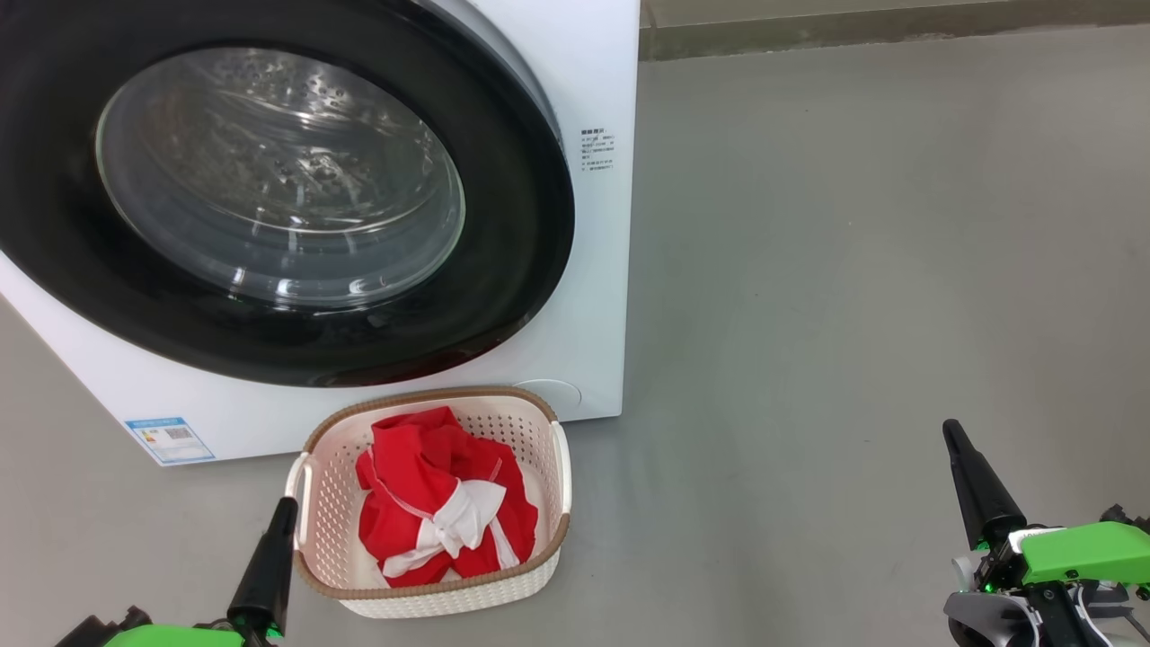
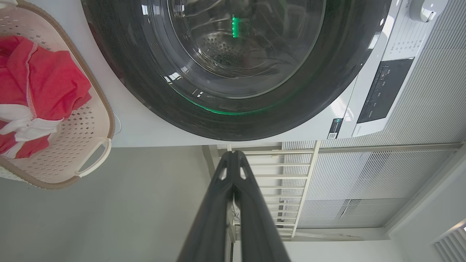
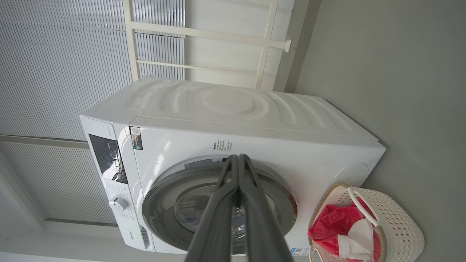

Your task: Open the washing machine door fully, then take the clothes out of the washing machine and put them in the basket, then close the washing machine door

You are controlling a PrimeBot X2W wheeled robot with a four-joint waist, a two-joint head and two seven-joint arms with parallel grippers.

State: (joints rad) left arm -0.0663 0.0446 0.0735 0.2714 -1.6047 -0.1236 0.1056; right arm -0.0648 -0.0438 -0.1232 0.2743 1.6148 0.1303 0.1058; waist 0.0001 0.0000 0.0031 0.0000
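Note:
The washing machine (image 1: 588, 270) (image 3: 233, 120) stands on the floor with its door (image 1: 278, 180) (image 2: 233, 72) (image 3: 174, 203) flat against the front. Behind the glass I see bare steel drum. The red and white clothes (image 1: 440, 508) (image 2: 32, 91) (image 3: 342, 233) lie bunched in the basket (image 1: 431, 589) (image 2: 83, 145) (image 3: 397, 225), which sits on the floor just in front of the machine. My left gripper (image 1: 286, 508) (image 2: 233, 154) is shut and empty, its tip beside the basket's left handle. My right gripper (image 1: 950, 429) (image 3: 238, 157) is shut and empty, well off to the basket's right.
Grey floor (image 1: 853, 270) stretches to the right of the machine up to a skirting strip at the back. A blue label (image 1: 169, 439) sits low on the machine's front. A white railing (image 3: 204, 36) and slatted wall stand behind the machine.

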